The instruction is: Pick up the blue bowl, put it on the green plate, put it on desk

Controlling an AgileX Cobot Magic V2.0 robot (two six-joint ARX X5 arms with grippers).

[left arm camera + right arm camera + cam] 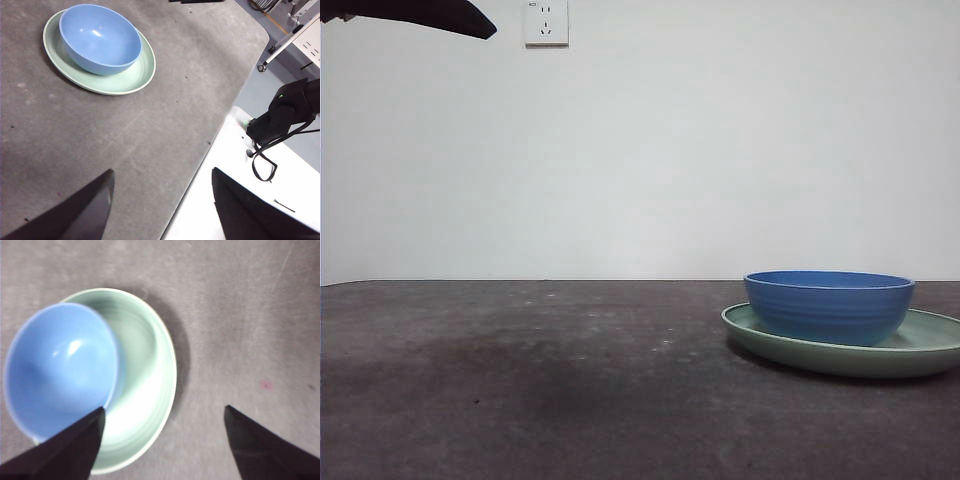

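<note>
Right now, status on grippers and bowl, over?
Both grippers open, empty: left gripper off aside, right gripper above the plate. Blue bowl sits off-centre on green plate. Desk unobstructed.

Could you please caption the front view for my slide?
Ribbed blue bowl resting on glossy mint-green plate on grey desk.

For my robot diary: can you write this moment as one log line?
blue bowl: on green plate | left gripper: open, away | right gripper: open, above bowl

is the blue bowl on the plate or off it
On it: the blue bowl sits upright inside the green plate, off-centre toward one rim.
</note>
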